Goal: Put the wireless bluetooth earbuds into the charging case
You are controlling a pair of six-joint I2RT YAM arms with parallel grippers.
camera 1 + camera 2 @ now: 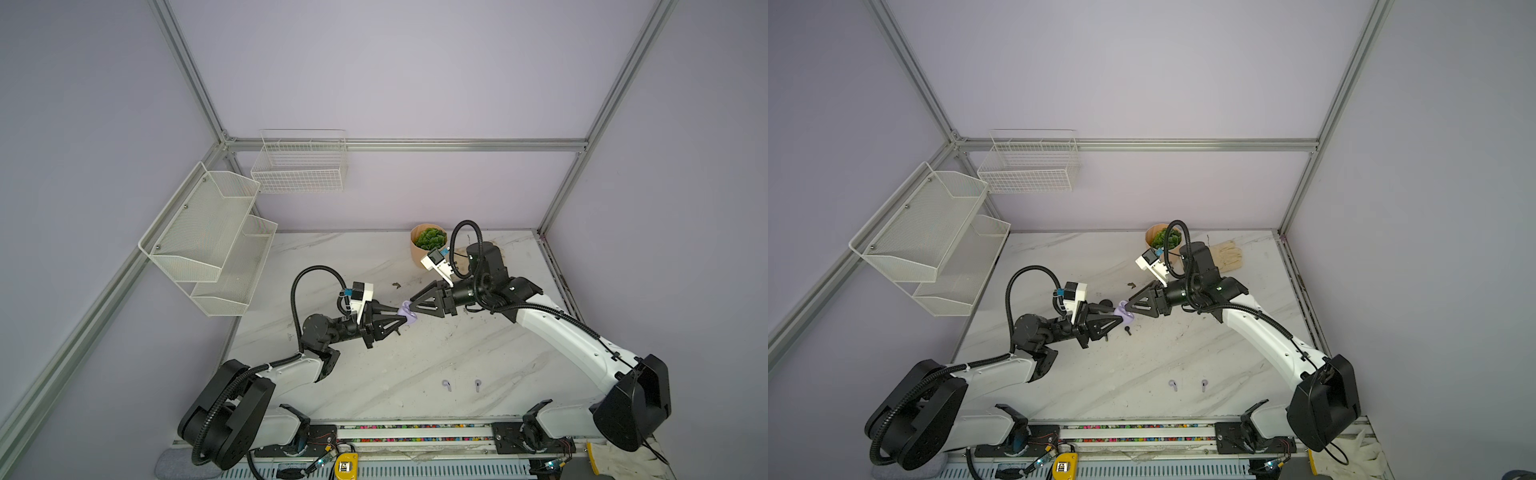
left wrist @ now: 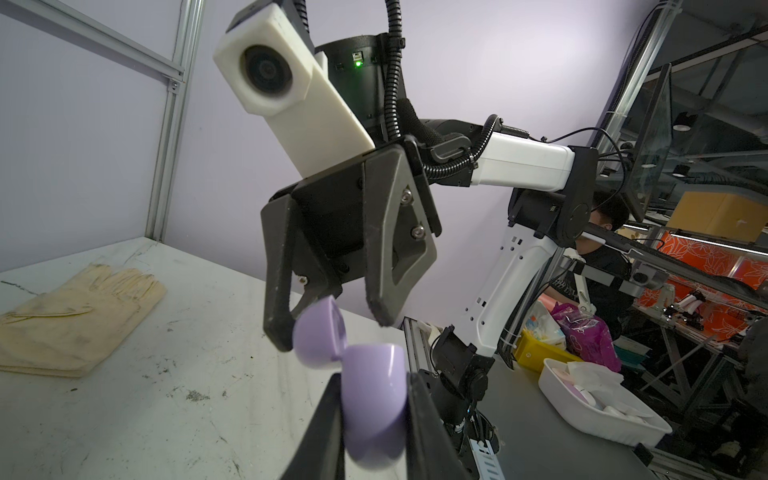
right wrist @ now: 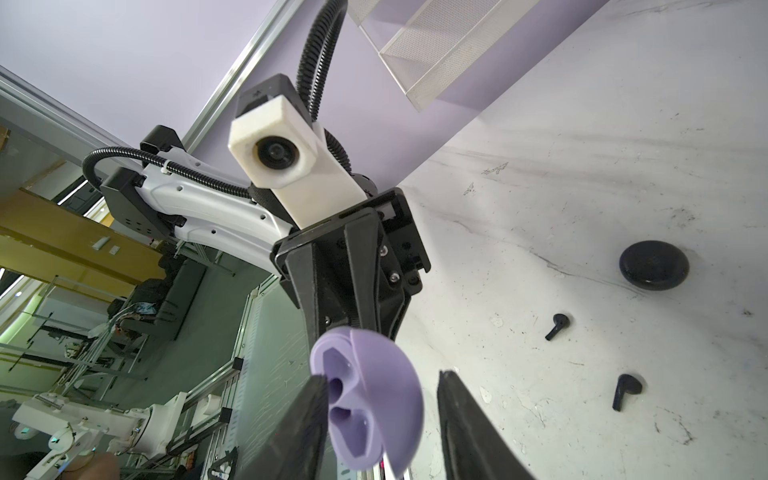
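Front: 2 pale earbuds [image 1: 446,385] on table [image 1: 415,395], stems toward front edge, well clear of both grippers. Mid: L gripper [image 2: 372,378] clamped on open lilac case [image 3: 365,399], both wells empty. R gripper [image 2: 332,327] jaws partly apart around its other half, so prob. freer to fetch. Nearby: black earbuds [image 3: 557,326], closed black case [image 3: 653,266].

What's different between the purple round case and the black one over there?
The lilac case is hinged open, showing two empty sockets; the black case is shut. The lilac case is gripped by the left tool above the table; the black case lies flat on it, with nothing touching it. Both are small, rounded, puck-like shapes.
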